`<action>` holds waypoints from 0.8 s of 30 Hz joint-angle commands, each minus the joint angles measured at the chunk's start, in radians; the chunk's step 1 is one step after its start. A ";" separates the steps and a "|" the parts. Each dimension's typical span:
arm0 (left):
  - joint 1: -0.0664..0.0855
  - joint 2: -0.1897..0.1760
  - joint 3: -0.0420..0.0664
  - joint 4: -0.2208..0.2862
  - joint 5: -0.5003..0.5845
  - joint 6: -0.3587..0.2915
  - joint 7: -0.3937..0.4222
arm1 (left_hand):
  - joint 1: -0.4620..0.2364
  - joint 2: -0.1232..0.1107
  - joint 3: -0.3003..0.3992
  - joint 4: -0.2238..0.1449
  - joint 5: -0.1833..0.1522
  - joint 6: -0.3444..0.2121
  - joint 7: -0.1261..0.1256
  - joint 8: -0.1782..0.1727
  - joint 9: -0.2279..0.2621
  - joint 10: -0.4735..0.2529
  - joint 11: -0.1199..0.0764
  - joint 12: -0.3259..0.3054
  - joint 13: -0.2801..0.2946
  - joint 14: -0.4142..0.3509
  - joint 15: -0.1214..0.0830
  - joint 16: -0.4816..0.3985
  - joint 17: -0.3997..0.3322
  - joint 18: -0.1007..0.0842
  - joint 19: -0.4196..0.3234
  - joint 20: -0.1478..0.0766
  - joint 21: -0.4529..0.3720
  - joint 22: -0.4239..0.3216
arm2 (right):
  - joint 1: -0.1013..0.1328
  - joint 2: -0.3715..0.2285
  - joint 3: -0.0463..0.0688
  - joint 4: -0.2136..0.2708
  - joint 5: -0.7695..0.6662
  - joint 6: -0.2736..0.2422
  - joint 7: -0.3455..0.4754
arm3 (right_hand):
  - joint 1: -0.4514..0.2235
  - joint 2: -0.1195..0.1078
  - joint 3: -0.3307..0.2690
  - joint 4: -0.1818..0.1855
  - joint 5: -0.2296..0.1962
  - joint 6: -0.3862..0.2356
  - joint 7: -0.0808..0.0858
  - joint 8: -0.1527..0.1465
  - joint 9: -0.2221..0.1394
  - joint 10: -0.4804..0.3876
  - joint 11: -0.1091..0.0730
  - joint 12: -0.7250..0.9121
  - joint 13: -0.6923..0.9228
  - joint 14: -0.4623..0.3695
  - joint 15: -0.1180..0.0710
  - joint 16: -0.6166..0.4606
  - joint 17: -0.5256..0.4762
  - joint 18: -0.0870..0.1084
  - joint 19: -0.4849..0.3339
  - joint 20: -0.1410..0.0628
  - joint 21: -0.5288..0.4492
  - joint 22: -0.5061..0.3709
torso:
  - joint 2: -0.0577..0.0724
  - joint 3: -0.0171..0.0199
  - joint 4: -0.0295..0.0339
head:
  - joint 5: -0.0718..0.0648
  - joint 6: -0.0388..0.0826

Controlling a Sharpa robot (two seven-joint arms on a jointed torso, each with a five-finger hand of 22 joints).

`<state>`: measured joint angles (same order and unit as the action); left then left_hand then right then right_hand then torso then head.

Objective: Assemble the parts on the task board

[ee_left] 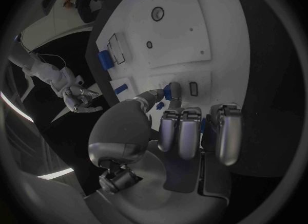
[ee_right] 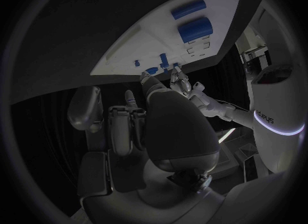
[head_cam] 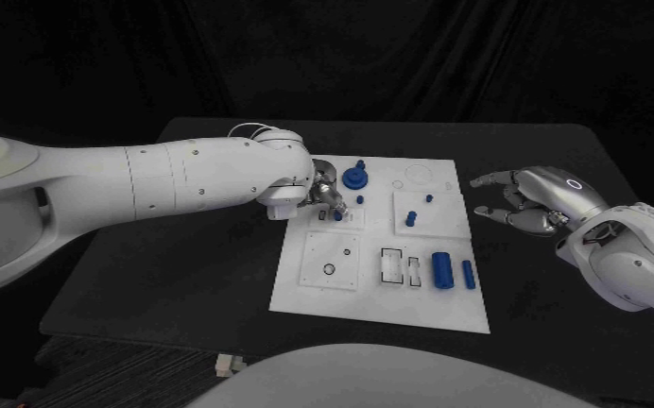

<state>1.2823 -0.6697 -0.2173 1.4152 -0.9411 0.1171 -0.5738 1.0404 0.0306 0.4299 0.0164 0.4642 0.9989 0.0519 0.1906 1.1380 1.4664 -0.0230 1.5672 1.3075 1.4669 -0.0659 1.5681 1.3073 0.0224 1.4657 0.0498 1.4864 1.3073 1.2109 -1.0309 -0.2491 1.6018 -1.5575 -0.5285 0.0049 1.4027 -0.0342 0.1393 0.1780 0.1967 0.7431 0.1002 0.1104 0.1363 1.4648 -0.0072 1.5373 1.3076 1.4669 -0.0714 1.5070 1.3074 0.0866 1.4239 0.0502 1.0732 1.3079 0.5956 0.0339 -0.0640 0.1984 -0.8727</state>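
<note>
The white task board (head_cam: 317,290) lies mid-table. My left hand (head_cam: 321,191) hovers low over its far left part; in the left wrist view the thumb tip and a curled finger pinch a small blue part (ee_left: 172,90) beside a rectangular slot (ee_left: 193,88). A round blue part with a peg (head_cam: 357,177) stands just beyond that hand. Small blue pegs (head_cam: 410,213) stand on the raised plate at the far right. Two blue cylinders (head_cam: 440,271) lie at the near right. My right hand (head_cam: 524,200) hangs off the board's right edge, fingers apart and holding nothing.
The black table (head_cam: 178,276) has bare room left and right of the board. A raised plate with two round holes (head_cam: 332,262) sits at the near left, and rectangular slots (head_cam: 392,266) lie beside the cylinders. A small pale object (head_cam: 228,363) rests below the table's front edge.
</note>
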 commanded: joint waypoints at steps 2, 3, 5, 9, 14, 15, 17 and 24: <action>0.001 0.000 0.002 0.001 0.004 -0.008 0.039 | -0.009 0.000 0.046 -0.038 0.005 0.007 -0.002 -0.002 0.001 0.104 0.005 0.004 0.263 0.104 0.002 0.003 0.264 0.005 0.029 0.000 -0.005 0.206 | -0.003 -0.001 0.001 -0.001 -0.005 0.005 -0.017 | 0.001 0.007 0.002 0.005 0.004 0.006 -0.002 0.003 -0.002 0.071 0.007 -0.005 0.226 0.084 0.009 -0.006 0.200 0.005 -0.006 -0.002 -0.006 0.141 | 0.001 -0.0003 0.0000 | 0.004 0.000; 0.001 0.000 0.002 0.000 0.004 -0.005 0.038 | -0.010 0.000 0.048 -0.038 0.006 0.008 -0.002 -0.002 0.002 0.104 0.006 0.004 0.263 0.104 0.003 0.003 0.264 0.006 0.029 0.000 -0.006 0.206 | -0.003 -0.001 0.001 -0.001 -0.005 0.005 -0.017 | 0.001 0.007 0.002 0.005 0.004 0.006 -0.002 0.003 -0.002 0.071 0.007 -0.005 0.226 0.084 0.009 -0.006 0.200 0.005 -0.006 -0.002 -0.006 0.141 | 0.000 -0.0005 0.0006 | 0.003 0.000; 0.001 -0.002 0.002 -0.001 0.004 -0.001 0.036 | -0.010 0.000 0.048 -0.038 0.006 0.008 -0.002 -0.002 0.002 0.104 0.006 0.004 0.263 0.104 0.003 0.003 0.264 0.006 0.029 0.000 -0.006 0.206 | -0.003 0.000 0.001 -0.001 -0.005 0.006 -0.018 | 0.001 0.007 0.002 0.005 0.005 0.006 -0.002 0.002 -0.002 0.071 0.007 -0.005 0.226 0.084 0.009 -0.007 0.200 0.005 -0.006 -0.002 -0.007 0.141 | 0.000 -0.0002 0.0016 | 0.002 0.000; 0.001 -0.002 0.002 -0.004 0.004 0.008 0.032 | -0.013 -0.003 0.052 -0.039 0.009 0.008 -0.002 -0.002 0.003 0.104 0.006 0.004 0.263 0.104 0.003 0.003 0.264 0.006 0.029 0.000 -0.006 0.206 | -0.003 0.001 0.001 -0.002 -0.005 0.008 -0.018 | 0.001 0.007 0.002 0.005 0.005 0.006 -0.002 0.002 -0.002 0.071 0.007 -0.005 0.226 0.084 0.009 -0.007 0.200 0.005 -0.006 -0.002 -0.007 0.141 | 0.000 -0.0002 0.0001 | 0.007 0.000; 0.001 0.000 0.002 -0.010 0.004 0.034 0.023 | -0.017 -0.008 0.055 -0.040 0.007 0.008 -0.002 -0.002 0.004 0.104 0.006 0.004 0.263 0.104 0.003 0.003 0.264 0.006 0.027 0.001 -0.009 0.205 | -0.003 0.002 0.001 -0.003 -0.005 0.009 -0.018 | 0.001 0.008 0.003 0.005 0.005 0.006 -0.002 0.002 -0.002 0.071 0.008 -0.006 0.225 0.084 0.009 -0.007 0.200 0.005 -0.006 -0.002 -0.006 0.141 | 0.000 -0.0006 0.0000 | 0.008 0.000; 0.001 0.002 0.002 -0.011 0.004 0.040 0.021 | -0.019 -0.010 0.056 -0.040 0.002 0.008 -0.002 -0.002 0.005 0.104 0.006 0.004 0.263 0.104 0.003 0.003 0.264 0.006 0.027 0.001 -0.009 0.205 | -0.003 0.002 0.001 -0.003 -0.005 0.009 -0.018 | 0.001 0.008 0.003 0.005 0.005 0.006 -0.002 0.002 -0.002 0.071 0.008 -0.006 0.225 0.084 0.009 -0.007 0.200 0.005 -0.006 -0.002 -0.006 0.141 | 0.000 -0.0006 0.0002 | 0.008 0.000; 0.001 0.004 0.002 -0.014 0.004 0.047 0.019 | -0.022 -0.012 0.059 -0.041 -0.006 0.008 -0.002 -0.003 0.005 0.104 0.007 0.004 0.263 0.104 0.004 0.003 0.264 0.007 0.026 0.001 -0.010 0.204 | -0.003 0.002 0.001 -0.003 -0.005 0.009 -0.019 | 0.001 0.008 0.003 0.005 0.005 0.006 -0.002 0.002 -0.002 0.071 0.008 -0.006 0.225 0.084 0.009 -0.007 0.200 0.005 -0.006 -0.002 -0.006 0.141 | 0.000 -0.0002 0.0013 | 0.006 0.000; 0.001 0.009 0.002 -0.020 0.004 0.063 0.014 | -0.030 -0.016 0.068 -0.044 -0.046 0.005 -0.002 -0.007 0.006 0.104 0.007 0.004 0.263 0.104 0.004 0.003 0.264 0.007 0.023 0.002 -0.013 0.204 | -0.004 0.002 0.001 -0.003 -0.005 0.009 -0.019 | 0.001 0.008 0.003 0.005 0.005 0.006 -0.002 0.002 -0.002 0.071 0.008 -0.006 0.225 0.084 0.009 -0.007 0.200 0.005 -0.006 -0.002 -0.006 0.141 | 0.000 -0.0001 0.0028 | 0.004 0.000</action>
<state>1.2831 -0.6636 -0.2141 1.3949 -0.9401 0.1469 -0.5645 1.0143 0.0131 0.4718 -0.0062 0.4199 1.0045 0.0504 0.1865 1.1433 1.4664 -0.0230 1.5672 1.3075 1.4669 -0.0659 1.5681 1.3073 0.0222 1.4657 0.0498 1.4786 1.3073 1.2097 -1.0285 -0.2491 1.5989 -1.5575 -0.5237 0.0027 1.4028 -0.0343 0.1393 0.1780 0.1967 0.7431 0.1001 0.1104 0.1355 1.4648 -0.0072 1.5373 1.3075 1.4669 -0.0714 1.5031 1.3074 0.0865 1.4239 0.0502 1.0732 1.3076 0.5958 0.0336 -0.0621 0.2021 -0.8727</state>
